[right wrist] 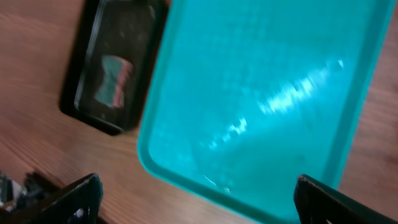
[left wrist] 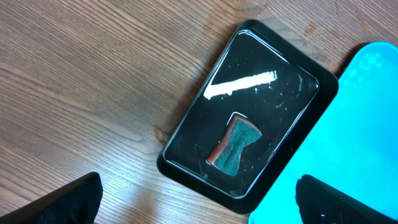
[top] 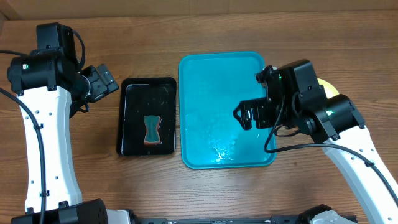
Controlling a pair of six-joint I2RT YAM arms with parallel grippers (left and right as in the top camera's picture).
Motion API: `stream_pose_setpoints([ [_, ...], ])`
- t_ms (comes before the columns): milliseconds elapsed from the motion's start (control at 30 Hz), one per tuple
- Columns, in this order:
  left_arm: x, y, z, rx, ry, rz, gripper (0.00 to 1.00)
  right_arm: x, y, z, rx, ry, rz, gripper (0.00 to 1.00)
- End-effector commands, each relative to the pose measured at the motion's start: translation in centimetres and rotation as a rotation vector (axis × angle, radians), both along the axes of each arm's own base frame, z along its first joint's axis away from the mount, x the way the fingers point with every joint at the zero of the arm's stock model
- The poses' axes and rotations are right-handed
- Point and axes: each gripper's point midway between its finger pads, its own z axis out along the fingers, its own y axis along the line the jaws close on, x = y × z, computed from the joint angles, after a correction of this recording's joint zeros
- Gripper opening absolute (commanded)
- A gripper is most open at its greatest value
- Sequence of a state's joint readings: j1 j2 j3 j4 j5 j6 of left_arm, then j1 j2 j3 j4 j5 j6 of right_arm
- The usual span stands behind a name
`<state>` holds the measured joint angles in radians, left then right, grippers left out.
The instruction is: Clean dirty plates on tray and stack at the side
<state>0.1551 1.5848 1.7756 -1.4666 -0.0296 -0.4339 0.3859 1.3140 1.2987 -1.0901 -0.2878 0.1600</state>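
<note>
Seemingly done: tray (top: 205,74) bare, plate (top: 328,87) set beyond its right edge, left gripper (top: 104,82) and right gripper (top: 247,116) spread wide, empty.

No writing, label, brand mark or number can be read in any of the three views. The turquoise tray (top: 211,93), the black tray (top: 138,106) and the sponge (top: 152,129) lying in it show plain, unmarked surfaces.
</note>
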Motion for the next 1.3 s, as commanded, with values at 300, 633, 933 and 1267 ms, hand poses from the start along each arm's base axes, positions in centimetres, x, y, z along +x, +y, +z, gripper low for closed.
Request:
stream_pose_setpoints([
  [300,0.2,0.1,0.5,0.005,-0.018,-0.006,1.0,0.6,-4.7,5.5,-0.119,-0.299,-0.159,1.0],
  [633,0.2,0.1,0.5,0.005,-0.018,-0.006,1.0,-0.9,-10.7,12.9,-0.025,-0.748,-0.41,1.0],
  [933,0.2,0.1,0.5,0.005,-0.018,-0.006,1.0,-2.4,-14.2,8.0,0.008,-0.853,-0.52,1.0],
  [1267,0.2,0.1,0.5,0.005,-0.018,-0.006,1.0,-4.5,-15.3,4.4,0.05,-1.01,-0.568,1.0],
])
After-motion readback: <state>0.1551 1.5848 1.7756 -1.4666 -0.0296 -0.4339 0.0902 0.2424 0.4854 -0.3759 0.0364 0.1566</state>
